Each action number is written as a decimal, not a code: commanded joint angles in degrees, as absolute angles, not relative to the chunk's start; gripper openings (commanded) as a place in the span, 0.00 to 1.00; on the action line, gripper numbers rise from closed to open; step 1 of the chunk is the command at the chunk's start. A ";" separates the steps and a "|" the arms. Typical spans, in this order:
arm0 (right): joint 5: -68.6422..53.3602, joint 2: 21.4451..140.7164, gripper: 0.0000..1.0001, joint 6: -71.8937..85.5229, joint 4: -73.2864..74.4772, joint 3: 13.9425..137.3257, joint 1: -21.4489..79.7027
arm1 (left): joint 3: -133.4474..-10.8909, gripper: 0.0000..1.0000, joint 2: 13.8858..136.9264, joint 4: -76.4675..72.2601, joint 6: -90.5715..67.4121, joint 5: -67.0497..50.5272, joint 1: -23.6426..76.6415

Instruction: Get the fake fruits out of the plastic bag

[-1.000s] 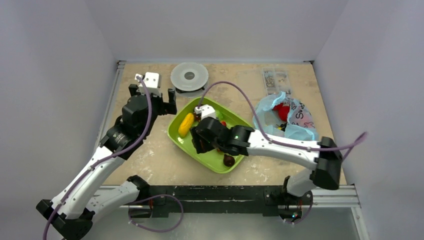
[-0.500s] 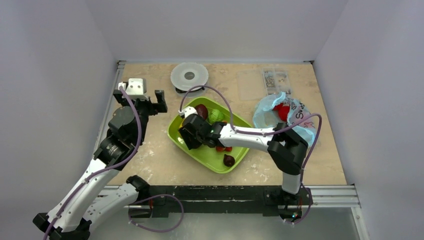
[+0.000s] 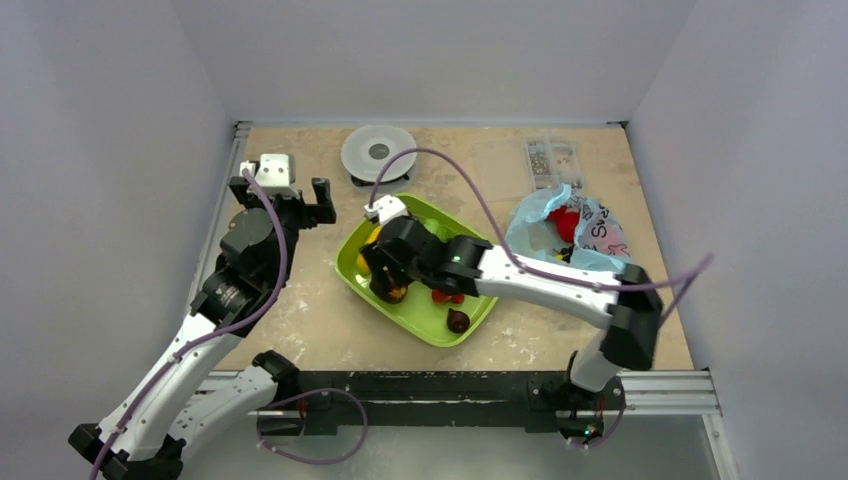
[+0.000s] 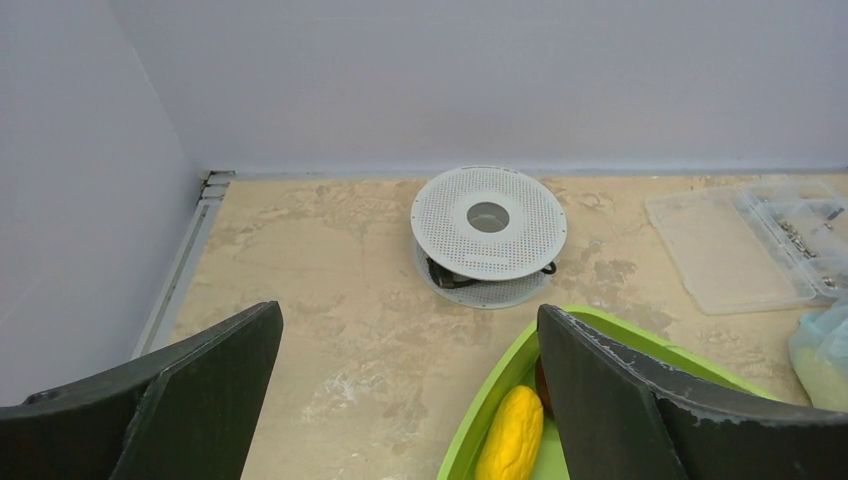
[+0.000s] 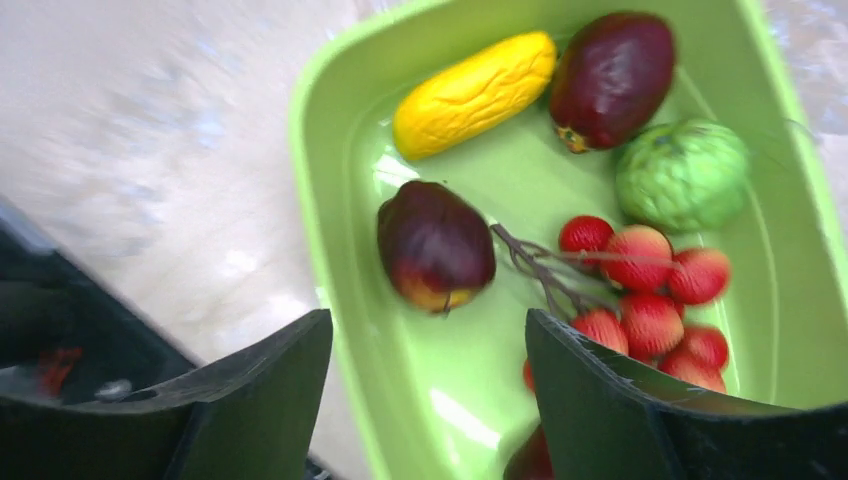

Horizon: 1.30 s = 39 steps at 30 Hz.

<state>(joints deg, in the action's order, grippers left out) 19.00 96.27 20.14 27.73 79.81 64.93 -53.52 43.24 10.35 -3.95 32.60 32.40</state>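
Above the lime-green tray (image 5: 322, 180), the right end effector (image 5: 428, 322) is hovering wide open, empty, over a dark purple-brown plastic fruit (image 5: 435, 243); its arm (image 3: 545, 283), reaching leftward, is covering much of the tray. The left end effector (image 4: 408, 315) is gaping empty. Rightward, a crinkly light-blue plastic bag (image 3: 600, 258) is half hiding a glossy red ball (image 3: 566, 222).

Counted in the green tray (image 5: 330, 220): one yellow fruit (image 5: 475, 93), three dark purple-brown fruits (image 5: 435, 245), one lumpy green ball (image 5: 682, 175), one berry cluster (image 5: 645, 290). At the right of the frame, one plastic bag (image 3: 598, 264) is seen, with one red fruit (image 3: 566, 222) showing inside.
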 commanded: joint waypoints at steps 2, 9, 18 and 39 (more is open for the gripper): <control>26.59 76.07 0.66 29.56 38.01 74.35 66.18 | -54.42 1.00 43.79 9.92 -6.53 28.96 31.93; 31.76 63.36 0.68 47.09 49.62 61.51 65.90 | -54.86 0.99 43.78 10.81 -8.37 27.65 31.36; 47.05 61.66 0.66 60.28 59.88 55.90 47.49 | -54.93 0.98 43.36 11.40 -9.17 27.46 31.37; 53.68 46.27 0.40 48.81 18.97 40.11 32.12 | -55.72 0.96 43.62 12.62 -10.81 25.84 31.34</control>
